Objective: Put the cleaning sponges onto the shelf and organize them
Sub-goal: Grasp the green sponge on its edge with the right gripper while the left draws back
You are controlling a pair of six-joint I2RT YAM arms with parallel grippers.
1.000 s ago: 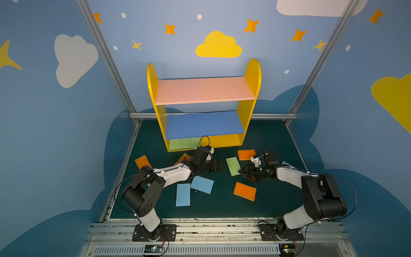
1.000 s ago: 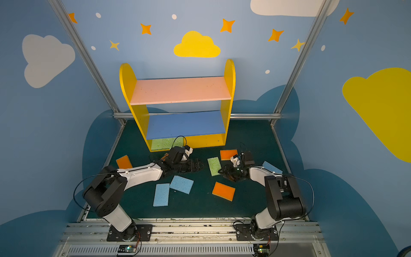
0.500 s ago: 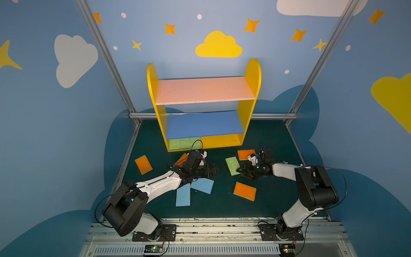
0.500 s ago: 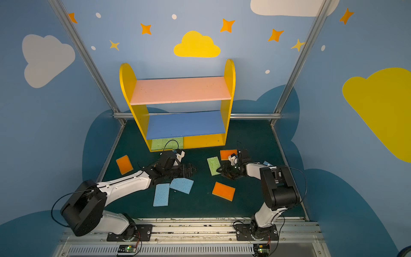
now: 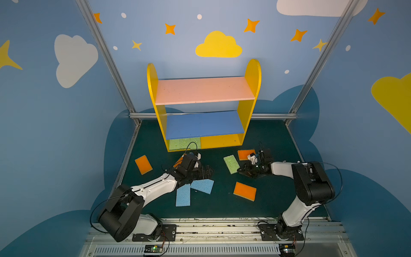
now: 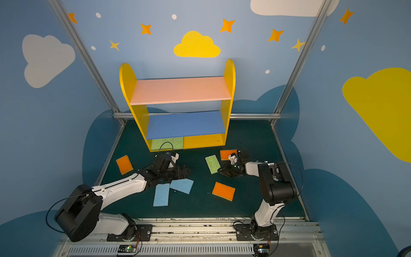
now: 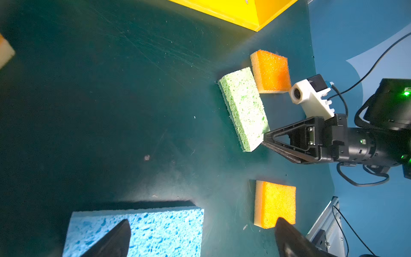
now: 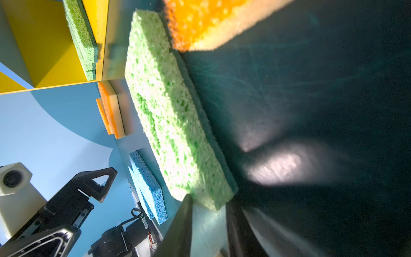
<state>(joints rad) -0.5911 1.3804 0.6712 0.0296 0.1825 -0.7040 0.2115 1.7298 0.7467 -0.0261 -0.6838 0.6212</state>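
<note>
Barely begun: a few green sponges (image 5: 184, 143) sit on the shelf's (image 5: 252, 93) bottom board (image 5: 222, 141); on the floor (image 5: 266, 138) the right claw (image 5: 240, 171) flanks a loose green sponge (image 5: 231, 164) (pinched yet? I cannot tell), while the left claw (image 5: 209, 173) gapes above a blue sponge (image 5: 202, 185).

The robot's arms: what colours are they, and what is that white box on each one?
The left arm and right arm have white tube links between chunky black joints. The left tool and right tool are black, with tapered triangular fingers. Each white box-shaped camera has a round lens. Thin black cables loop alongside.
</note>
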